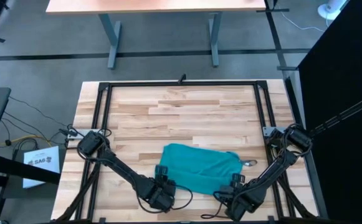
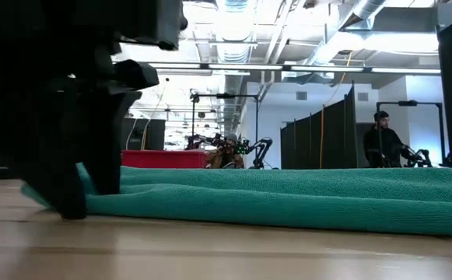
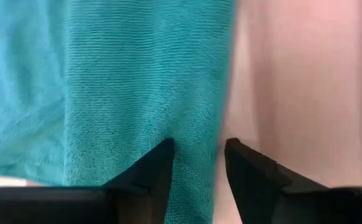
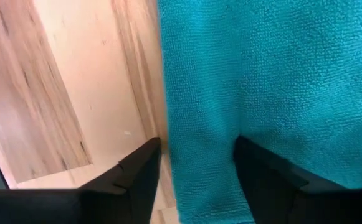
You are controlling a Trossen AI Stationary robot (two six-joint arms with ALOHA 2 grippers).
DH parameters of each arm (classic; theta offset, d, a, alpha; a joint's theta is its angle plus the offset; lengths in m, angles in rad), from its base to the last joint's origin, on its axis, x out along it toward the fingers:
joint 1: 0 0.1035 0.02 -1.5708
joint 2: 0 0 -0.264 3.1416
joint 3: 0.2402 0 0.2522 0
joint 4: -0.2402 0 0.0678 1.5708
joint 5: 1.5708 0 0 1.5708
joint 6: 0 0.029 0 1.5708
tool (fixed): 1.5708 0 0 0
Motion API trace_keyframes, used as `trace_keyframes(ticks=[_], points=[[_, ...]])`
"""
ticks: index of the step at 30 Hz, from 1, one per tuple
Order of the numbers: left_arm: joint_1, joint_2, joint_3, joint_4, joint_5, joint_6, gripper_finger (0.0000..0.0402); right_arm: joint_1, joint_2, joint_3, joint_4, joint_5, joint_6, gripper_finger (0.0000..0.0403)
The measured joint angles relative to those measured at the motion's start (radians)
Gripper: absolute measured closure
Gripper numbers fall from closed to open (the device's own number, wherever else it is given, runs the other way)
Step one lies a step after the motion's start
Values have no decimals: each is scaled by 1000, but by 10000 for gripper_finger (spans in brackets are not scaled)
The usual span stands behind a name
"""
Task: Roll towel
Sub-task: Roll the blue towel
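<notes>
Room: open workshop with exposed ceiling ducts, dark partition panels, a red bin far back and a person standing at right in the low view. Grey floor around the rig, a second desk past the far side, black panel along the right.

Counter: light wood planks, framed by black rails. Small white box on the floor off its left edge.

Towel: teal, lying flat-ish with soft folds on the near half of the counter, roughly centred between the two arms. Low view shows it as a low layered ridge running across the wood. A small metallic bit sits on the counter just beside its right corner; can't tell what it is.

Left gripper: at the towel's near-left corner. Wrist view shows the fingers partly open, towel edge sitting in the gap between them, not pinched.

Right gripper: at the near-right corner. Fingers partly open, straddling the towel's edge strip, cloth between them, no visible clamp.
</notes>
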Motion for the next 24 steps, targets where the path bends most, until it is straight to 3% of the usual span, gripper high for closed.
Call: trace_keyframes(ticks=[5, 8, 16, 24], points=[[-1, 3, -2, -5, -12, -33, 381, 7, 0, 0, -4, 3, 49, 332], [-4, -3, -3, -15, -18, -69, 394, 14, 0, 3, 10, 3, 72, 388], [-4, -79, 15, -52, 25, -101, 400, 29, 10, 74, 28, -8, 122, 392], [34, -138, 15, -64, 103, -31, 400, 29, 8, 166, -15, 4, 186, 392]])
